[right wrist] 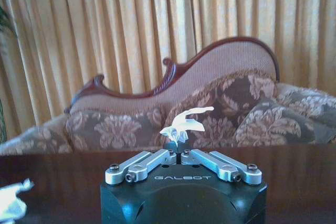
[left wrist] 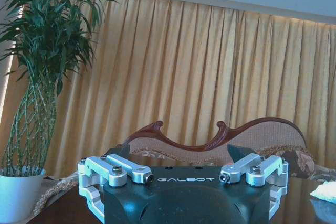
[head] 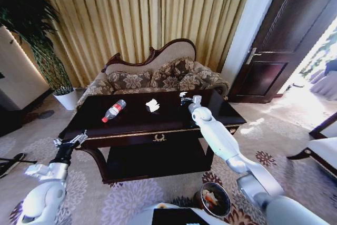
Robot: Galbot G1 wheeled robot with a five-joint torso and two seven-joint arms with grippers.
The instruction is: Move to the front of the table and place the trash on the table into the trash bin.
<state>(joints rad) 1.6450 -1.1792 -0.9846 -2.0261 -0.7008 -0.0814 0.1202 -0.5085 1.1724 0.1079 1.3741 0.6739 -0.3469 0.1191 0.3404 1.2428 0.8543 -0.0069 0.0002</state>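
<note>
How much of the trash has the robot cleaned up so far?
Some trash already lies in the trash bin. The right gripper has its fingers shut on a white paper scrap over the table. The bottle and crumpled paper remain. The left gripper waits open.

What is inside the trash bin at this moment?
In the head view, the trash bin already holds something orange and white, likely wrappers. Its lower depth is hidden by the rim, so any other contents cannot be seen.
</note>
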